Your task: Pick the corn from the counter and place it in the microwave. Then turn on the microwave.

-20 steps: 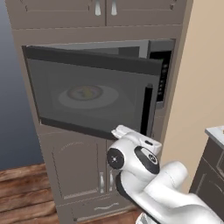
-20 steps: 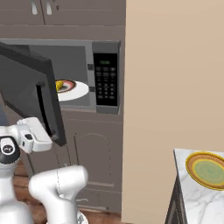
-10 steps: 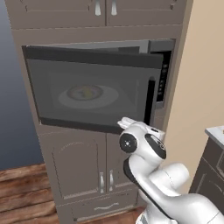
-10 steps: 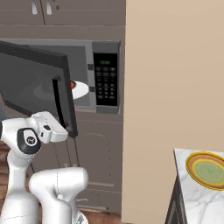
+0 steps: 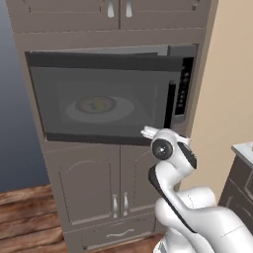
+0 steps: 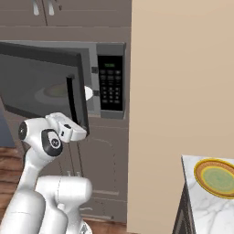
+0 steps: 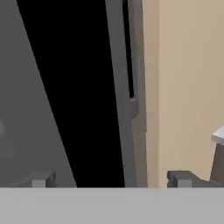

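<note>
The microwave point(image 5: 106, 96) is built into the brown cabinet wall, and its dark glass door point(image 6: 41, 87) stands slightly ajar. Behind the glass the yellow corn point(image 5: 99, 104) lies on the white plate point(image 5: 121, 107). An edge of the plate point(image 6: 89, 93) shows in the gap beside the black bar handle point(image 6: 71, 98). The black keypad point(image 6: 111, 87) sits to the right of the door. My gripper point(image 7: 111, 179) is open with nothing between its fingertips point(image 7: 41, 179). It is low in front of the door's handle side. A corner of the counter point(image 6: 205, 205) is at the lower right.
An orange-rimmed round dish point(image 6: 218, 177) rests on the counter. A beige wall point(image 6: 183, 77) rises right of the microwave. Brown cabinet doors point(image 5: 99, 192) sit below it and more above. Wood floor point(image 5: 24, 217) shows at the lower left.
The microwave door has swung from partly open to nearly shut. My arm has moved right along with it, and the hand now sits under the door's handle edge.
</note>
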Tool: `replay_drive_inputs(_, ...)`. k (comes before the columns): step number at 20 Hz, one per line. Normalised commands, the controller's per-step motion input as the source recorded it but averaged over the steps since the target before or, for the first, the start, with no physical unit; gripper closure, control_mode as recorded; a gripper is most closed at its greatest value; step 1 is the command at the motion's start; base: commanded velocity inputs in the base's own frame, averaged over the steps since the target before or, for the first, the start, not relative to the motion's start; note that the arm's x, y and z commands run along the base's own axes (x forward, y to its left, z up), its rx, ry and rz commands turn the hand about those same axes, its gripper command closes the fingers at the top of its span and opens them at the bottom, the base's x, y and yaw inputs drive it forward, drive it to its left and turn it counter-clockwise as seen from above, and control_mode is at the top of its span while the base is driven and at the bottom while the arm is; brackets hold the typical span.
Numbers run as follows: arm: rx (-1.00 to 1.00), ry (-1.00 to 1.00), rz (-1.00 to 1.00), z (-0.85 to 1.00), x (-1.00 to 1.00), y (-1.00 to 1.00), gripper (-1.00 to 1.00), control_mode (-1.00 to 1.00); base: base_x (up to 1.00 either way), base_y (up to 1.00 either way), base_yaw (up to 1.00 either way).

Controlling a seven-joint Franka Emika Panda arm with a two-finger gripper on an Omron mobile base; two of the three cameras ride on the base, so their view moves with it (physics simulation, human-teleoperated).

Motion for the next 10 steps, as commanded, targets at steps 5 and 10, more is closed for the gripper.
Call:
replay_drive_inputs(5,0.01,-0.01,0.12,0.00,0.35,-0.22,-1.00,-1.00,0.00,0.00,0.00)
replay_drive_inputs(10,0.00,-0.01,0.12,0.00,0.36,-0.13,-1.00,-1.00,0.00,0.00,0.00)
